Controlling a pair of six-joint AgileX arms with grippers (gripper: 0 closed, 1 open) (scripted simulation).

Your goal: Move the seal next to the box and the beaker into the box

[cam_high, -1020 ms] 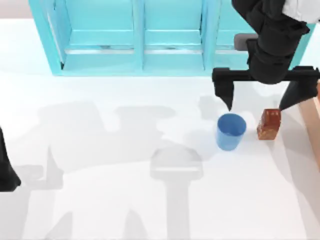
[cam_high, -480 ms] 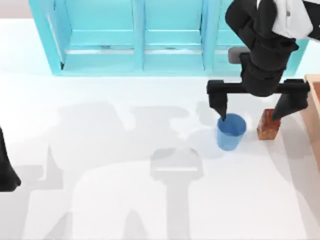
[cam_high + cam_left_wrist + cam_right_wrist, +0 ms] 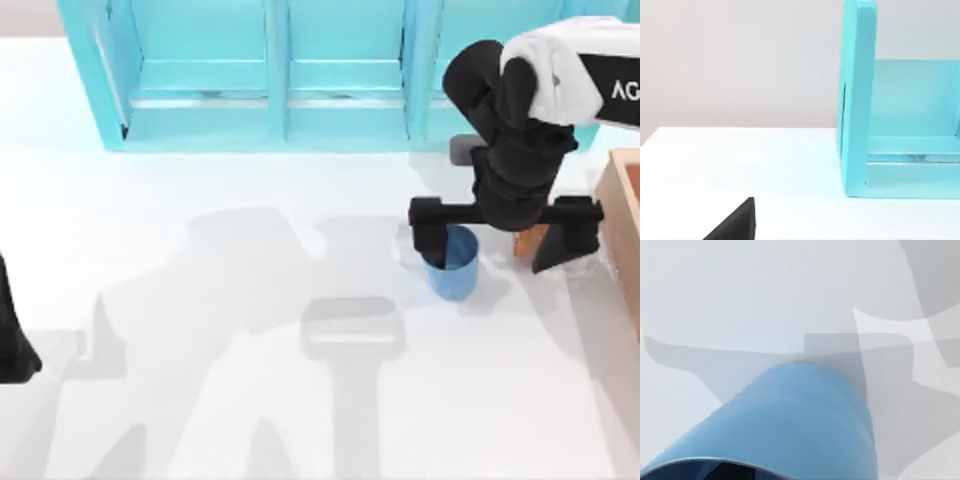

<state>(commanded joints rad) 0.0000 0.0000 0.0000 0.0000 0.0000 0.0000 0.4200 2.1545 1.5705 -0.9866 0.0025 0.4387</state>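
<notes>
— Looking down from the top, what do you see of your right arm?

— My right gripper (image 3: 505, 238) hangs low over the small blue tapered beaker (image 3: 455, 268), on the right part of the white table (image 3: 200, 300). Its fingers are spread wide. One finger (image 3: 427, 238) sits at the left of the beaker's rim, touching or overlapping it; the other finger (image 3: 570, 240) stands well to the right, past the small reddish-brown blocky seal (image 3: 530, 240). So beaker and seal both lie between my fingers, and nothing is grasped.

— And the box?

— The tan wood-coloured box with raised walls (image 3: 618, 215) is at the right edge, just beside the seal; I cannot tell if they touch. The beaker stands upright on the table, outside the box. The big turquoise shelf unit (image 3: 270, 70) runs along the far side.

— Your left arm?

— My left arm (image 3: 12, 335) is parked at the left edge.

— The left wrist view?

— The shelf unit's side panel (image 3: 857, 100) stands on the table (image 3: 740, 155); a dark piece of my left gripper (image 3: 735, 225) pokes into the corner. I cannot tell whether its fingers are apart or together.

— The right wrist view?

— The beaker's blue wall (image 3: 800, 420) is very close, its rim at the edge, with the table (image 3: 740, 290) and grey shadows beyond.
</notes>
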